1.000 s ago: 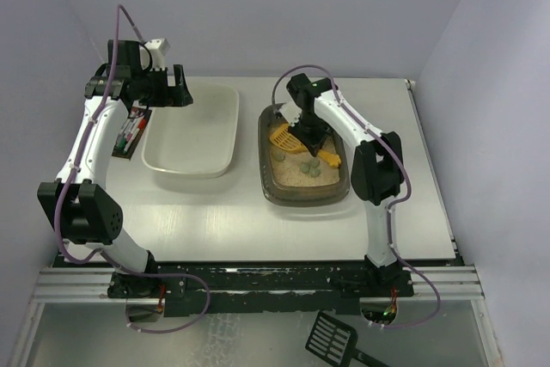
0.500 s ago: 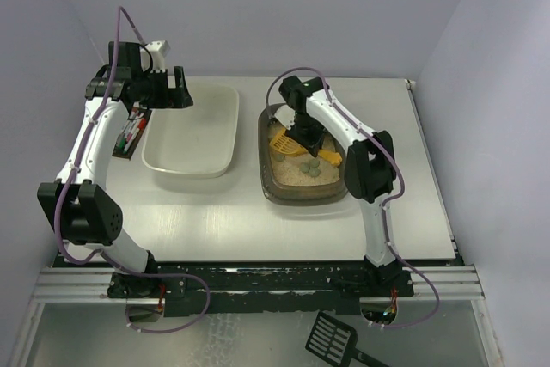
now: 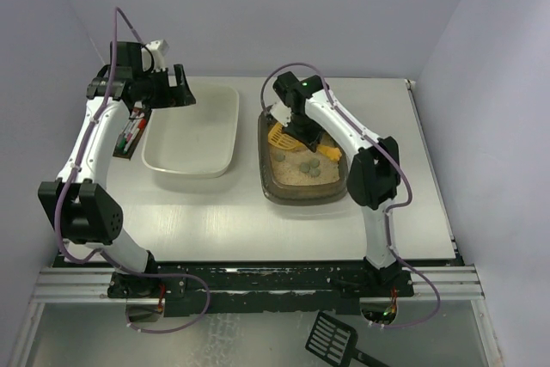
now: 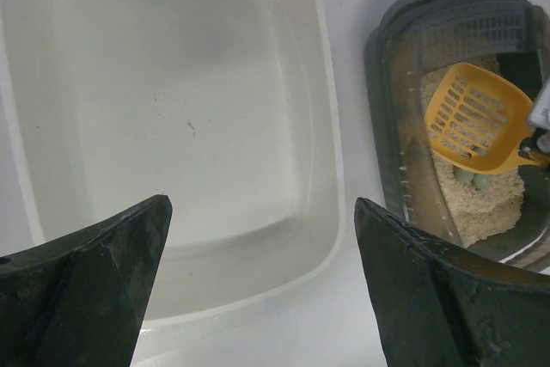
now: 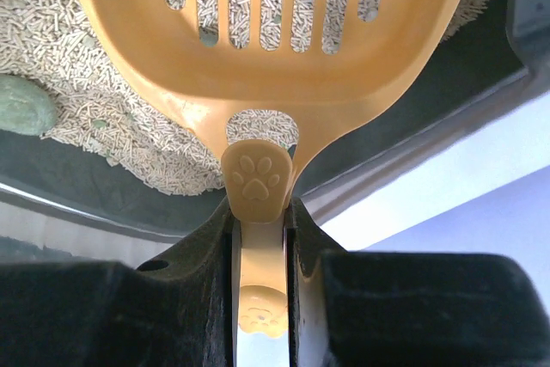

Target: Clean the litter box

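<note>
Scoop [image 5: 284,83] handle is pinched in your right gripper [image 5: 260,238], blade over the litter box's [image 3: 301,199] far end to sift lumps; left gripper [image 4: 262,255] hangs wide open beside the box.

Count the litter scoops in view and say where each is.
2. A yellow scoop, gripped in the right arm's jaws, is over the far end of the litter box; a black scoop lies below the near edge of the table.

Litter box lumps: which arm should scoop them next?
Right: the right gripper holds the yellow scoop in the litter box beside the lumps; the left gripper hangs open near the white tub.
</note>
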### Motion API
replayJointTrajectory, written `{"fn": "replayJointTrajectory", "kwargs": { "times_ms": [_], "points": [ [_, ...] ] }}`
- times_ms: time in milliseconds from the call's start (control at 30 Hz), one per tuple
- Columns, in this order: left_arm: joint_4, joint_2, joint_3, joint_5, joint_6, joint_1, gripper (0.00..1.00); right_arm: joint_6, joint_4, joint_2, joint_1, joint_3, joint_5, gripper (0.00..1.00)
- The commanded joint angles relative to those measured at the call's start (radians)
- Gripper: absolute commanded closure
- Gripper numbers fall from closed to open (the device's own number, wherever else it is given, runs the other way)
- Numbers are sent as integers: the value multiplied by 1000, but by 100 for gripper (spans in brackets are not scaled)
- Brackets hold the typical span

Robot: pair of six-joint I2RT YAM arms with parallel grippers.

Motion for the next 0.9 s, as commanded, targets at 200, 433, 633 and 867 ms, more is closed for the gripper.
{"fn": "replayJointTrajectory", "kwargs": {
  "times_ms": [200, 433, 633, 867],
  "points": [
    [52, 101, 71, 148, -152, -89, 1, 32, -13, -203, 35, -99, 39, 100],
    [34, 192, 182, 123, -167, -224, 1, 47, -12, -263, 23, -122, 42, 100],
    [424, 177, -9, 269, -495, -246, 1, 54, 48, -286, -19, -27, -47, 100],
    [513, 294, 27, 259, -586, -370, 1, -9, 127, -364, -78, -30, -266, 100]
  ]
}}
